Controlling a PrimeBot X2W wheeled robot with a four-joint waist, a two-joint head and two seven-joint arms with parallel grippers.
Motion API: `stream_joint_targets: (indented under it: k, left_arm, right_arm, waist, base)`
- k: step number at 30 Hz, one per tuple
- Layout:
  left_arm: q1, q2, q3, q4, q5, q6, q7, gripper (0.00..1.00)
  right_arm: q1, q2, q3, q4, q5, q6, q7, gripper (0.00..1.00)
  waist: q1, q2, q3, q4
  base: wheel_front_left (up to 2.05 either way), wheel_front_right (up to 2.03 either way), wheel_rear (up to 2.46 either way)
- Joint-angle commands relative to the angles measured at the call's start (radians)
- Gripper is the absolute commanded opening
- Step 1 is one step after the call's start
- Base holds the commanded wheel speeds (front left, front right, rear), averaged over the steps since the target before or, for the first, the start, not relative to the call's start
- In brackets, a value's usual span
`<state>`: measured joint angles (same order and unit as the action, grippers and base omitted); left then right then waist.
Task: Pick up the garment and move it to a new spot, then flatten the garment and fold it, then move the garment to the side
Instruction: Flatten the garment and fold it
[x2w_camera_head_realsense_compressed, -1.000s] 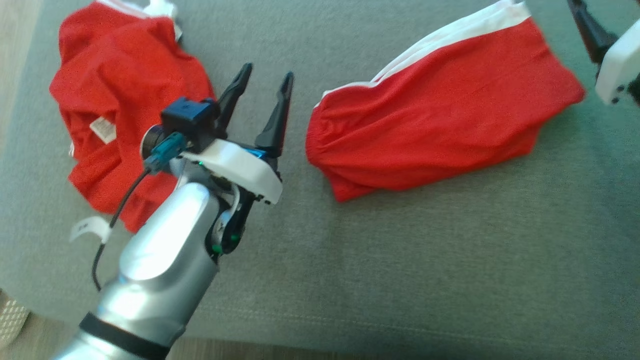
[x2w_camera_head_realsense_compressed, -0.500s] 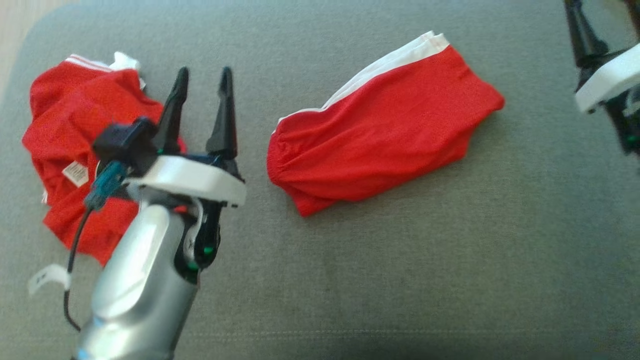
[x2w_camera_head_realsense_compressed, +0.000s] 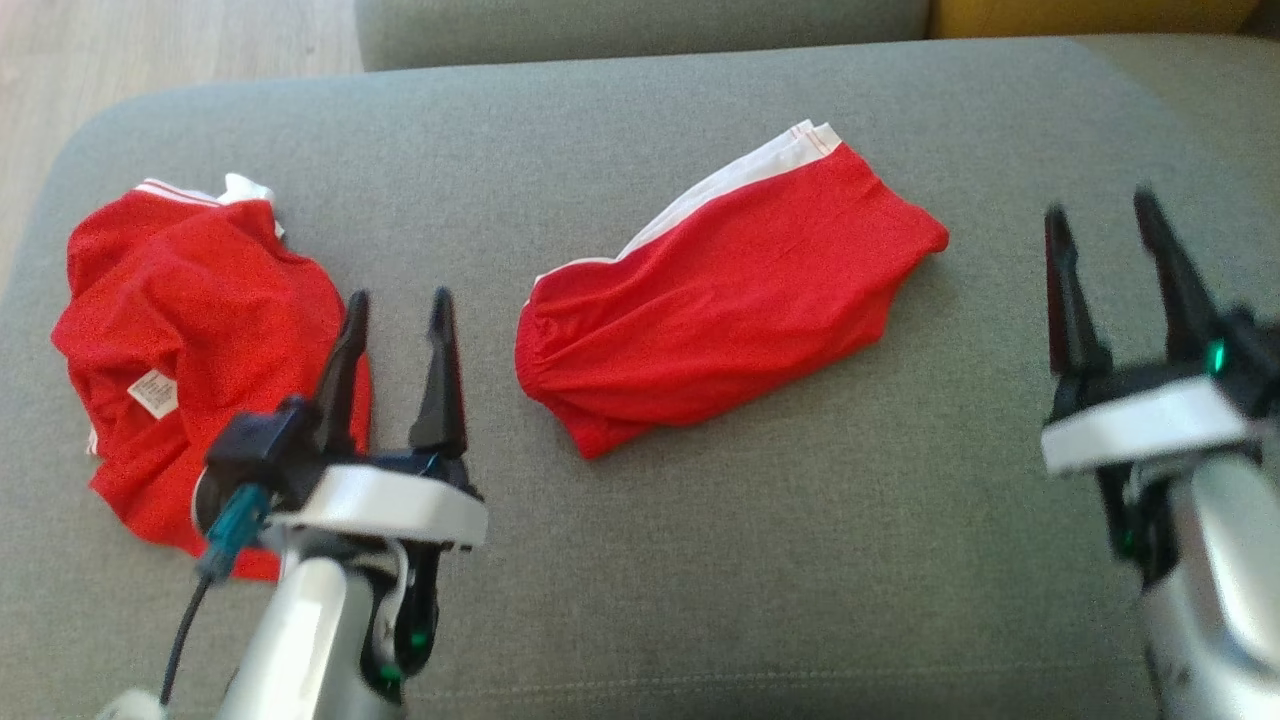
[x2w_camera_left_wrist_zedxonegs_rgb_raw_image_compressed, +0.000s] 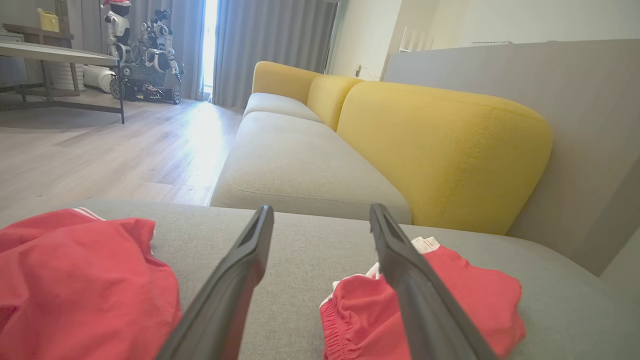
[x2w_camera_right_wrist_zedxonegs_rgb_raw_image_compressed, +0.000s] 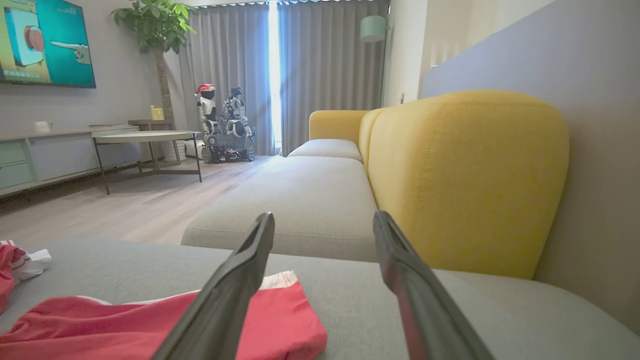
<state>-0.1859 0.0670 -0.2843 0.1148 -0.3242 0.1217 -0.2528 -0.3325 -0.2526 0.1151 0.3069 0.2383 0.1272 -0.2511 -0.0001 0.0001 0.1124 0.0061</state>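
Observation:
Two red garments with white trim lie on the grey cushion (x2w_camera_head_realsense_compressed: 800, 560). One is folded into a neat slanted shape (x2w_camera_head_realsense_compressed: 720, 290) at the middle. The other lies crumpled (x2w_camera_head_realsense_compressed: 190, 330) at the left, with a white label showing. My left gripper (x2w_camera_head_realsense_compressed: 399, 295) stands open and empty between the two, its left finger over the crumpled one's edge. In the left wrist view, that gripper (x2w_camera_left_wrist_zedxonegs_rgb_raw_image_compressed: 321, 209) points past the crumpled garment (x2w_camera_left_wrist_zedxonegs_rgb_raw_image_compressed: 75, 280) and the folded one (x2w_camera_left_wrist_zedxonegs_rgb_raw_image_compressed: 470, 295). My right gripper (x2w_camera_head_realsense_compressed: 1098, 205) is open and empty to the right of the folded garment (x2w_camera_right_wrist_zedxonegs_rgb_raw_image_compressed: 125, 325).
A yellow backrest (x2w_camera_left_wrist_zedxonegs_rgb_raw_image_compressed: 440, 150) rises behind the cushion, and another grey seat (x2w_camera_left_wrist_zedxonegs_rgb_raw_image_compressed: 300, 165) continues beyond it. Wooden floor (x2w_camera_head_realsense_compressed: 150, 40) lies past the cushion's left end. A table (x2w_camera_right_wrist_zedxonegs_rgb_raw_image_compressed: 145, 137) and another robot (x2w_camera_right_wrist_zedxonegs_rgb_raw_image_compressed: 225, 125) stand far off in the room.
The head camera has shifted, so the whole picture moved down and left. My right gripper has drawn back from the folded garment's far corner to the lower right. Both garments lie as before.

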Motion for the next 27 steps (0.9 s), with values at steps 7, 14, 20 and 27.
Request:
stream_joint_targets:
  k: [7,14,20,27]
  left_arm:
    - [0.073,-0.014,0.08,-0.086,0.049,-0.043,-0.009,1.0]
    - [0.085,-0.016,0.081,-0.109,0.042,-0.038,-0.009,1.0]
    - [0.06,-0.017,0.065,-0.112,0.036,-0.035,-0.009,1.0]
    - [0.024,-0.017,0.038,-0.121,0.031,-0.034,-0.009,1.0]
  right_arm:
    - [0.166,0.122,-0.091,-0.164,-0.167,0.003,-0.009,1.0]
    - [0.212,0.172,-0.109,-0.217,-0.215,0.003,0.009,1.0]
    - [0.19,0.187,-0.117,-0.201,-0.17,0.003,0.06,1.0]
    - [0.089,0.199,-0.145,-0.132,0.04,0.003,0.184,1.0]
  waist:
    - [0.0001,-0.0001,-0.013,0.0]
    - [0.0001,-0.0001,0.0,0.003]
    - [0.0001,-0.0001,0.021,0.013]
    - [0.0001,-0.0001,0.101,0.05]
  base:
    - [0.0,0.0,0.0]
    - [0.0,0.0,0.0]
    - [0.0,0.0,0.0]
    - [0.0,0.0,0.0]
